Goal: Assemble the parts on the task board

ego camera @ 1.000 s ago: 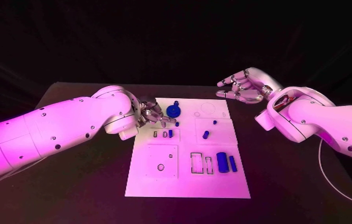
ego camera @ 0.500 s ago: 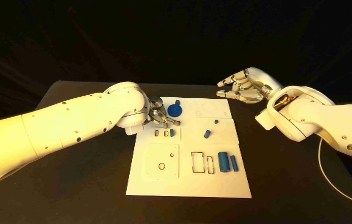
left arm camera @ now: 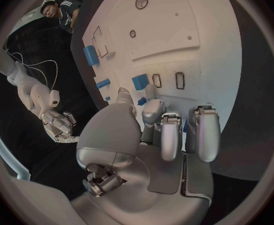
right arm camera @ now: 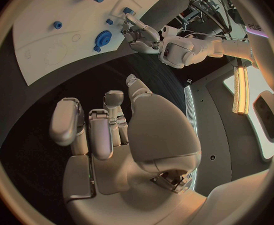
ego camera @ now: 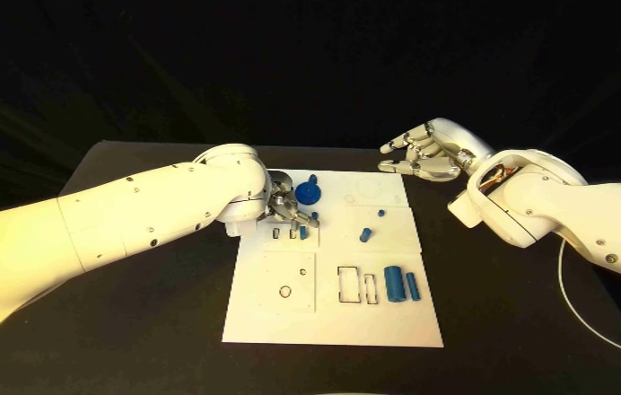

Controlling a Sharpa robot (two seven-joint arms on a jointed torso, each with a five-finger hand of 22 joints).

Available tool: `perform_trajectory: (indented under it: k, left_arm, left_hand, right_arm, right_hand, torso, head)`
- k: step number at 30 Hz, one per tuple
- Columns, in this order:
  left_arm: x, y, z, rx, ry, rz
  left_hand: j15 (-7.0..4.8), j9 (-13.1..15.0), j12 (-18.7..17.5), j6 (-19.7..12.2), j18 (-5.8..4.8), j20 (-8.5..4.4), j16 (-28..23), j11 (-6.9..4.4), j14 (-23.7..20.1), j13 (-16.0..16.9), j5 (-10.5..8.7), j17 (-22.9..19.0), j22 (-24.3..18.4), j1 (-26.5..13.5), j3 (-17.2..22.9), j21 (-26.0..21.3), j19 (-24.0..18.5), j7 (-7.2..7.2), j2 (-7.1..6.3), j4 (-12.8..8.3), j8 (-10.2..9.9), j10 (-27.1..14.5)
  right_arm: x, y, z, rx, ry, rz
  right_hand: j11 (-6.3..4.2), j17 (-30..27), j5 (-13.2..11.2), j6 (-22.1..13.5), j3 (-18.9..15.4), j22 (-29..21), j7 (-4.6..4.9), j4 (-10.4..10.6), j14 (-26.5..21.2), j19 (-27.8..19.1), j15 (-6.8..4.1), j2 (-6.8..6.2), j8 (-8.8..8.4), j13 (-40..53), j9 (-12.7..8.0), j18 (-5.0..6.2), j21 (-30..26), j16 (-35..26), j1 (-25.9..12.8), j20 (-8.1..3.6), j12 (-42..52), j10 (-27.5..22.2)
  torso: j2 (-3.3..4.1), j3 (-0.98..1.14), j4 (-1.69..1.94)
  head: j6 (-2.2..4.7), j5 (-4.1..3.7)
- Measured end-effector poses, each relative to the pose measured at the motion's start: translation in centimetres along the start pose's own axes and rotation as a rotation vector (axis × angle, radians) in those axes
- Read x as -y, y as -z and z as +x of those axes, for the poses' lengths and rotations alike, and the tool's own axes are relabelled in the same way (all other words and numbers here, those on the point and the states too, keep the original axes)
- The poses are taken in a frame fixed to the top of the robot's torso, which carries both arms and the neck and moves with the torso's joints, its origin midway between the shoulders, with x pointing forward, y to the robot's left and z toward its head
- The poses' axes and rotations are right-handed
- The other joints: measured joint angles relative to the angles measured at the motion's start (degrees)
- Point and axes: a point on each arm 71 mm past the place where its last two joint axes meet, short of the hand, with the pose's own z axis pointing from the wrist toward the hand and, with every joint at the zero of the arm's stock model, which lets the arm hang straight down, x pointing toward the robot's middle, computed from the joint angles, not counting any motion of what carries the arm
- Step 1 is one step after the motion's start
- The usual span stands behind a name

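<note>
The white task board (ego camera: pixel 330 323) lies in the middle of the table. My left hand (ego camera: pixel 287 210) hovers over the board's far left part, beside a round blue part (ego camera: pixel 308 193). In the left wrist view my left hand (left arm camera: pixel 156 130) is empty, above the small slots (left arm camera: pixel 179 80). Another blue piece (left arm camera: pixel 141 81) stands by a slot. My right hand (ego camera: pixel 421 157) hangs off the board's far right corner, its fingers loosely bent and holding nothing.
Two blue cylinders (ego camera: pixel 392 285) lie side by side at the board's right, near a rectangular recess (ego camera: pixel 347 287). Two small blue pieces (ego camera: pixel 366 233) sit mid-board. A square plate with a hole (ego camera: pixel 284 294) lies at the near left. Dark table surrounds the board.
My left arm has swung a little to the right and the hand has slid slightly nearer over the slots. The right hand has barely moved.
</note>
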Motion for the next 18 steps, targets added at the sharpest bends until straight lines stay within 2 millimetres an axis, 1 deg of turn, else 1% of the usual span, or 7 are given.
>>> perform_trajectory:
  k: [2, 10, 12, 14, 15, 18]
  left_arm:
    - [0.15, -0.10, 0.11, -0.005, -0.006, 0.000]
    - [0.56, -0.38, 0.47, -0.023, -0.023, 0.000]
    - [0.57, -0.39, 0.50, -0.024, -0.025, 0.000]
    - [0.57, -0.40, 0.52, -0.026, -0.026, -0.001]
    - [0.56, -0.40, 0.52, -0.027, -0.027, -0.001]
    - [0.55, -0.41, 0.53, -0.028, -0.028, -0.002]
  left_hand:
    - [0.00, 0.1, 0.0, 0.0, -0.01, 0.00, 0.0, 0.00, 0.0, 0.0, 0.00, 0.0, 0.0, 0.0, 0.0, 0.2, 0.0, 0.00, 0.00, 0.0, 0.0, 0.0]
    - [0.00, 0.6, 0.0, -0.1, 0.00, 0.00, 0.0, 0.00, 0.0, 0.2, 0.00, 0.0, 0.0, 0.8, -0.2, 0.2, 0.0, 0.12, 0.75, -0.2, 0.3, 0.0]
    - [0.00, 0.8, 0.0, -0.4, 0.00, 0.00, 0.0, 0.00, 0.0, 0.2, 0.00, 0.0, 0.0, 1.1, -0.2, 0.2, 0.0, 0.01, 1.15, -0.2, 0.5, 0.0]
    - [0.00, 1.0, 0.0, -0.4, 0.00, 0.00, 0.0, 0.00, 0.0, 0.3, 0.00, 0.0, 0.0, 1.2, -0.2, 0.2, 0.0, 0.01, 1.23, -0.2, 0.5, 0.0]
    - [0.00, 1.0, 0.0, -0.4, 0.00, 0.00, 0.0, 0.00, 0.0, 0.3, 0.00, 0.0, 0.0, 1.5, -0.2, 0.2, 0.0, 0.01, 1.52, -0.2, 0.5, 0.0]
    - [0.00, 1.2, 0.0, -0.4, 0.00, 0.00, 0.0, 0.00, 0.0, 0.3, 0.00, 0.0, 0.0, 1.6, -0.2, 0.2, 0.0, 0.01, 1.59, -0.2, 0.7, 0.0]
  right_arm:
    - [0.01, -0.02, 0.01, -0.001, 0.003, 0.000]
    - [0.02, -0.10, 0.08, -0.005, 0.007, 0.001]
    - [0.03, -0.12, 0.09, -0.006, 0.007, 0.002]
    - [0.03, -0.13, 0.11, -0.007, 0.008, 0.002]
    - [0.03, -0.14, 0.11, -0.008, 0.008, 0.002]
    - [0.04, -0.16, 0.13, -0.009, 0.008, 0.003]
  right_hand:
    - [0.00, 0.0, 0.0, 0.0, 0.0, 0.0, 0.00, 0.0, 0.0, 0.0, 0.00, 0.00, 0.00, 0.0, 0.0, 0.00, 0.0, 0.0, 0.0, 0.00, 0.0, 0.0]
    - [0.00, 0.0, 0.0, 0.0, 0.0, -0.1, 0.00, 0.0, 0.0, 0.0, 0.00, 0.00, 0.00, -0.1, 0.0, 0.00, 0.0, -0.2, 0.0, 0.00, 0.0, 0.0]
    - [0.00, 0.0, 0.0, 0.0, 0.0, -0.1, 0.00, 0.0, 0.0, 0.0, 0.00, 0.00, 0.00, -0.1, 0.0, 0.00, 0.0, -0.2, 0.0, 0.00, 0.0, 0.0]
    - [0.00, 0.0, 0.3, 0.0, 0.0, -0.1, 0.00, 0.0, 0.0, 0.0, 0.00, 0.00, 0.00, -0.1, 0.0, 0.00, 0.0, -0.2, 0.0, 0.00, 0.0, 0.0]
    - [0.00, 0.0, 0.3, 0.0, 0.0, -0.1, 0.00, 0.0, 0.0, 0.0, 0.00, 0.00, 0.00, -0.1, 0.0, 0.00, 0.0, -0.2, 0.0, 0.00, 0.0, 0.0]
    - [0.00, 0.0, 0.3, 0.0, 0.0, -0.2, 0.00, 0.0, 0.0, 0.0, 0.00, 0.00, 0.00, -0.1, 0.0, 0.00, 0.0, -0.2, 0.0, 0.00, 0.0, 0.0]
  torso:
    - [0.02, -0.03, -0.02]
    - [0.01, -0.03, 0.00]
    - [-0.01, 0.01, 0.01]
    - [-0.03, 0.01, 0.03]
    - [-0.03, 0.02, 0.03]
    - [-0.03, 0.03, 0.04]
  head:
    - [-0.05, 0.00]
    - [-0.35, 0.01]
    - [-0.39, -0.02]
    - [-0.41, -0.02]
    - [-0.42, -0.02]
    - [-0.46, -0.03]
